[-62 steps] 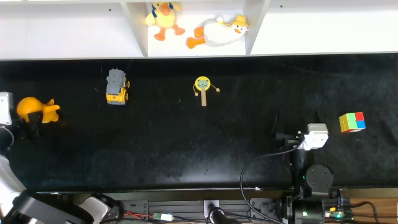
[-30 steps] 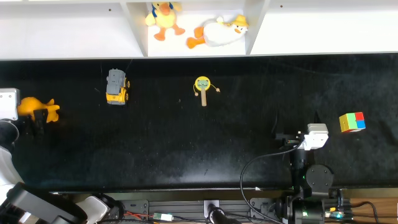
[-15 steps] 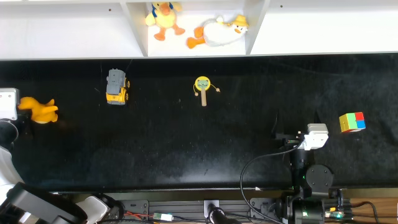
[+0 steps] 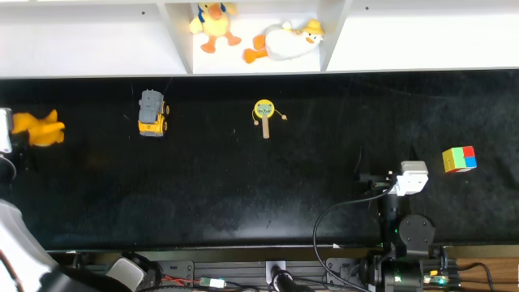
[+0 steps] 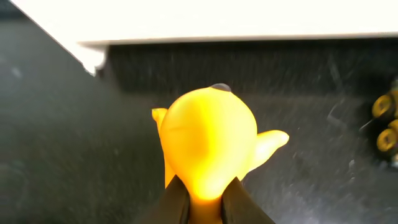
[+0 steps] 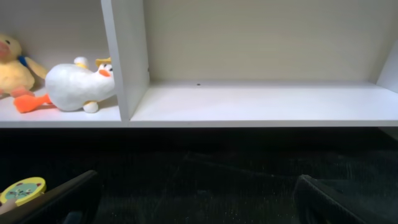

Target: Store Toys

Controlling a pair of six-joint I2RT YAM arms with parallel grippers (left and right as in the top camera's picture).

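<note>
left gripper point(image 5: 205, 196) pinches yellow toy point(image 5: 208, 143), seemingly crosswise.

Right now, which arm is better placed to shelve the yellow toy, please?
Left. The left pincer is shut on the yellow toy, with the white shelf just ahead; the right pincer is open and empty, across the table.

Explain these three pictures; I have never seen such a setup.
Two robot arms stand at a black table. One picture looks down from above; the other two come from cameras on each arm's wrist. On the table lie a toy truck, a small rattle and a coloured cube. A yellow plush duck and a white plush duck sit in the white shelf behind. The left gripper is shut on a yellow toy at the table's left end; the right gripper is open and empty.
</note>
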